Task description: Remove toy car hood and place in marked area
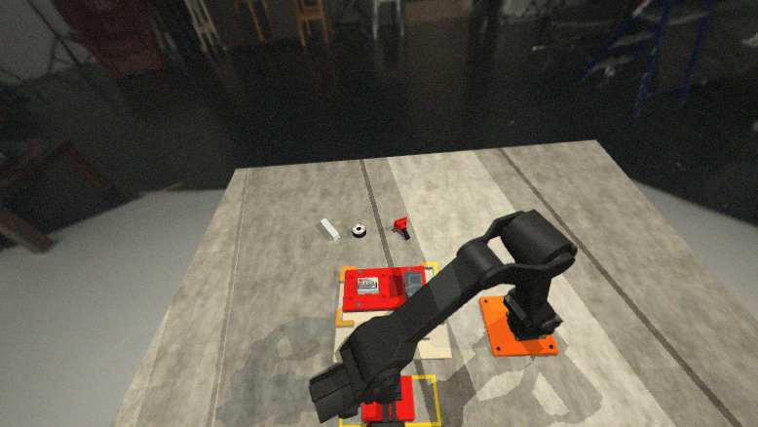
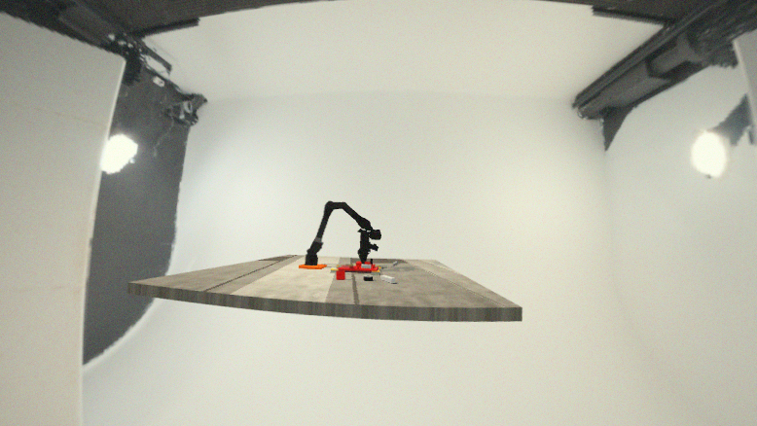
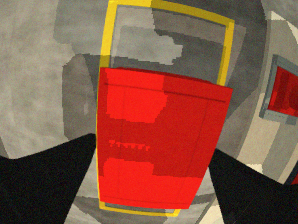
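Here — hood within open pincer

- Arm: single, black, bent in an arch; in the top view, the forearm slopes toward 8 o'clock.
- Elbow: the arch's high point, near 1 o'clock from the arm's foot in the exterior view.
- Gripper: directed toward 6 o'clock in the exterior view; open.
- Fingers: well apart, entering the wrist view from 8 and 4 o'clock.
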You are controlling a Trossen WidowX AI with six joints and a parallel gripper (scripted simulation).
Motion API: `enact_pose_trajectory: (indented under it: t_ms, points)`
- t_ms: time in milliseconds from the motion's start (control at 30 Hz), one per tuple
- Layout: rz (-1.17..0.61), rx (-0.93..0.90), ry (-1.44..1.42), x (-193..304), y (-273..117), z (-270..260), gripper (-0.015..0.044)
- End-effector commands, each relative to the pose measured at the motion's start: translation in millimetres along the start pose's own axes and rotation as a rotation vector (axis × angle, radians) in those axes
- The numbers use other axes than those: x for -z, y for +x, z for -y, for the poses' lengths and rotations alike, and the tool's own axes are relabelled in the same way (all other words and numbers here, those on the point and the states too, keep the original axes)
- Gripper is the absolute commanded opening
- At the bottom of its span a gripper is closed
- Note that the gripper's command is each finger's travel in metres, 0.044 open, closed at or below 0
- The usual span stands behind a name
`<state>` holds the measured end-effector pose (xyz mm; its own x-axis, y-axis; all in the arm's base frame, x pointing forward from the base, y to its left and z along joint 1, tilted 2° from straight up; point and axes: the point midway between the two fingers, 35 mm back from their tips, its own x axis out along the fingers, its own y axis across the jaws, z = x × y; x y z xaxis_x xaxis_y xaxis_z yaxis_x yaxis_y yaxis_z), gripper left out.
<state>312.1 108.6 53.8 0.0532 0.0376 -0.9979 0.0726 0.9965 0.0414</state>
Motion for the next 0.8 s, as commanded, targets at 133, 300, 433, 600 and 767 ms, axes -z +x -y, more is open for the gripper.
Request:
enact_pose_trajectory:
  t_ms: [133,300,433,600,767]
  points:
    - [0.001,-0.002,0.000,-2.6,-37.4,-0.8,0.0440]
    - [0.000,-0.003,0.000,-0.4,-72.4,0.3,0.0440]
    - [0.000,-0.003,0.000,-0.4,-72.4,0.3,0.0440]
    - [0.000,-0.003,0.000,-0.4,-72.4,0.3,0.0440]
    - [0.000,-0.003,0.000,-0.4,-72.4,0.3,0.0440]
